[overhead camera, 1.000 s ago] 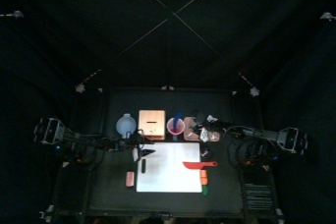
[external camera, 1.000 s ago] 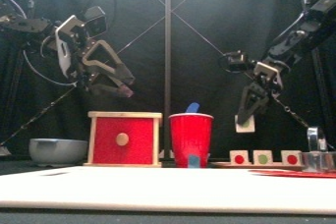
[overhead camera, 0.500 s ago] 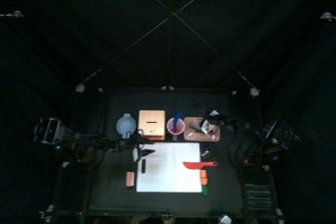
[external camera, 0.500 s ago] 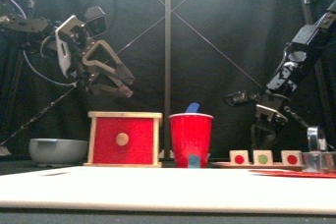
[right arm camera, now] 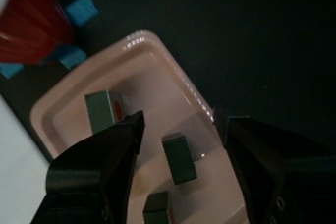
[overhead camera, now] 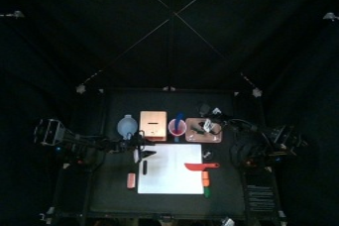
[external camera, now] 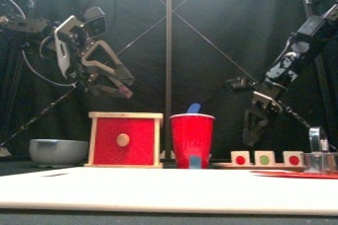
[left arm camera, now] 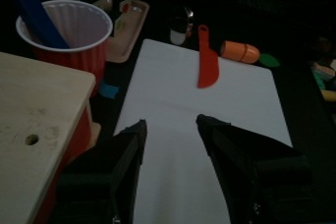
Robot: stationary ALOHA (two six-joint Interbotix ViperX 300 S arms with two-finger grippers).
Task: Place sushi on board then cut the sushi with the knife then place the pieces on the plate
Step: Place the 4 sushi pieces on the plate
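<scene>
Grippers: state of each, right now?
Left gripper: open, holding nothing.
Right gripper: open, holding nothing, fingers above the pink tray.

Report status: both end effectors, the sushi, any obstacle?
Left end effector open, high near white board. Right end effector open over pink tray. Sushi pieces on tray, ungrasped. Red knife lies on board.

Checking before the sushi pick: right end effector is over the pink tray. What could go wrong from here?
1. The sushi blocks lie apart on the pink tray, so the open right end effector may catch one and nudge the others.
2. The red knife lies on the white board; sushi could land on it.
3. The red cup stands close beside the tray; likely easy to clip.
</scene>
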